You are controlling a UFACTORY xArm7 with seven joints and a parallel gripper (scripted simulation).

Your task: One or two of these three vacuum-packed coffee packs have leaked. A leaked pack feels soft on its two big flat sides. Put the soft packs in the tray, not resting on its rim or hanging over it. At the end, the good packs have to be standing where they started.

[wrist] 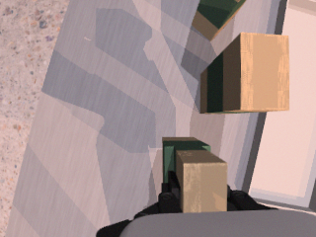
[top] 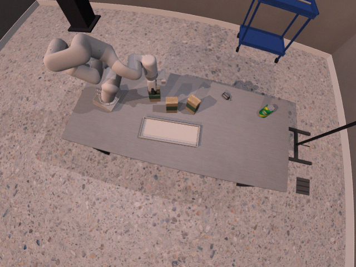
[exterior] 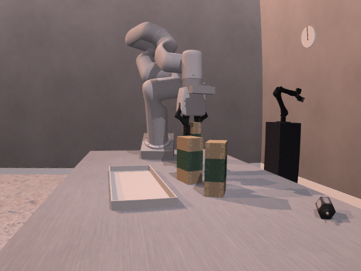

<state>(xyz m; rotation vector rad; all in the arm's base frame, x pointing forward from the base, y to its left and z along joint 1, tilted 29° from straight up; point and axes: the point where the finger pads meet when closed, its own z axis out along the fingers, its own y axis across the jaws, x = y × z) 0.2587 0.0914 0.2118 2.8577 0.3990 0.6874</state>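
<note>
Two of the three tan coffee packs with a green band stand upright in a row on the grey table (top: 235,149) (exterior: 203,233). My gripper (top: 154,92) (exterior: 191,119) (wrist: 190,185) is shut on the top of the pack nearest the arm's base (top: 154,97) (exterior: 195,127) (wrist: 201,180), which is lifted off the table. The middle pack (top: 171,104) (exterior: 189,158) (wrist: 257,71) and the far pack (top: 192,104) (exterior: 215,171) (wrist: 214,15) stand free. The shallow white tray (top: 169,124) (exterior: 116,201) (wrist: 257,163) lies in front of the row and is empty.
A green can (top: 266,110) stands upright at the table's far right. A small black object (top: 226,95) (exterior: 325,207) lies to the right of the packs. A blue cart (top: 270,40) stands off the table. A black pedestal (exterior: 281,148) carries a small arm.
</note>
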